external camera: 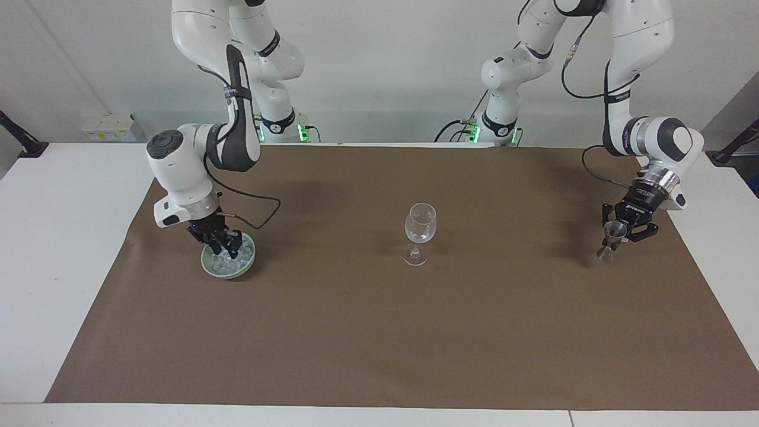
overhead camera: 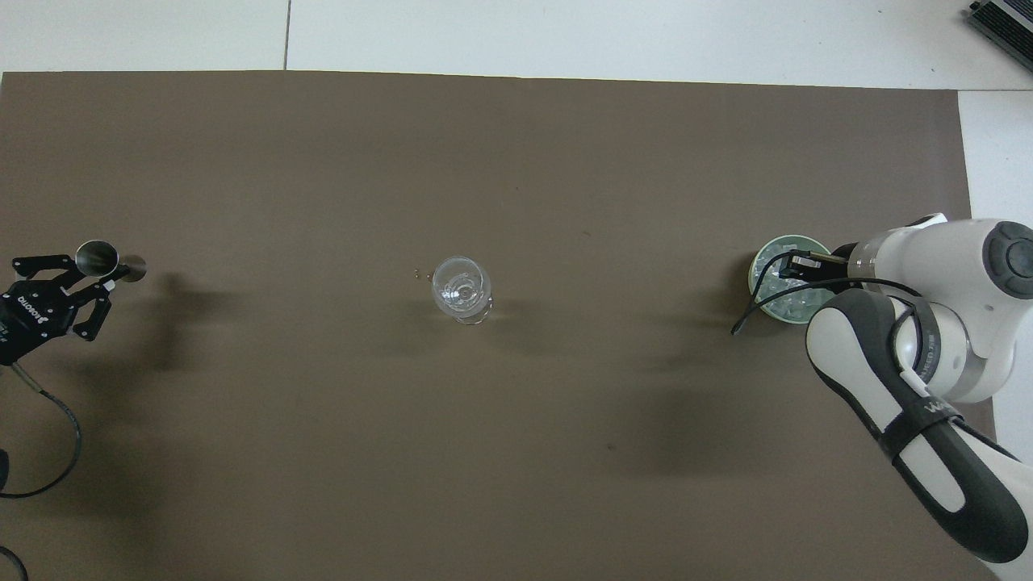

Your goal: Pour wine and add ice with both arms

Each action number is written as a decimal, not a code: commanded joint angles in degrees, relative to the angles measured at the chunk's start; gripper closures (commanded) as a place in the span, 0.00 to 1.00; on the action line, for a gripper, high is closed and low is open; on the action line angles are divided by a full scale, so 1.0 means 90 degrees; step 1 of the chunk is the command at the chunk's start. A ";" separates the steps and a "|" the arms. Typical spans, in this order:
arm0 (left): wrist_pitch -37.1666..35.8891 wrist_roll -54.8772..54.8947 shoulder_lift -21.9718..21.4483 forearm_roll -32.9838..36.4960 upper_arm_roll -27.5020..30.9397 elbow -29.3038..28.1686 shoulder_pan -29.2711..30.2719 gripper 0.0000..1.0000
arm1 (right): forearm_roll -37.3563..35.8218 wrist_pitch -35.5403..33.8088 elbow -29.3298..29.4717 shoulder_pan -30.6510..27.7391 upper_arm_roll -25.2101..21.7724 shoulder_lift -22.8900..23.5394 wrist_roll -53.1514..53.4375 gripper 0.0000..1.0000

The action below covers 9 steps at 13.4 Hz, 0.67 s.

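Note:
A clear stemmed glass (external camera: 420,224) (overhead camera: 461,287) stands upright mid-mat. Toward the right arm's end sits a pale green bowl (external camera: 209,268) (overhead camera: 787,242) holding several cubes of ice (external camera: 231,264) (overhead camera: 795,305). My right gripper (external camera: 227,248) (overhead camera: 787,269) is down inside the bowl among the ice. Toward the left arm's end, my left gripper (external camera: 616,233) (overhead camera: 93,277) is shut on a small steel jigger (external camera: 605,254) (overhead camera: 97,257), which tilts low over the mat. Wine is out of view; the jigger's contents are hidden.
A brown mat (external camera: 379,332) covers most of the white table (external camera: 53,249). A black cable (external camera: 261,210) loops from the right wrist beside the bowl. Two tiny specks (overhead camera: 416,273) lie on the mat by the glass.

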 commanded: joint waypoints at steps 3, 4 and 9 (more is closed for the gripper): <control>-0.0282 -0.0302 0.0378 0.0159 -0.0041 0.0327 0.0115 1.00 | 0.0107 0.0078 -0.0021 -0.0059 0.0046 -0.0013 0.0064 0.75; -0.0302 -0.0312 0.0398 0.0159 -0.0041 0.0337 0.0125 1.00 | 0.0107 0.0069 -0.0011 -0.0059 0.0046 -0.0013 0.0064 0.81; -0.0605 -0.0342 0.0398 0.0198 -0.0032 0.0162 0.0174 1.00 | 0.0107 -0.0671 0.0485 -0.0050 0.0046 -0.0091 0.0074 1.00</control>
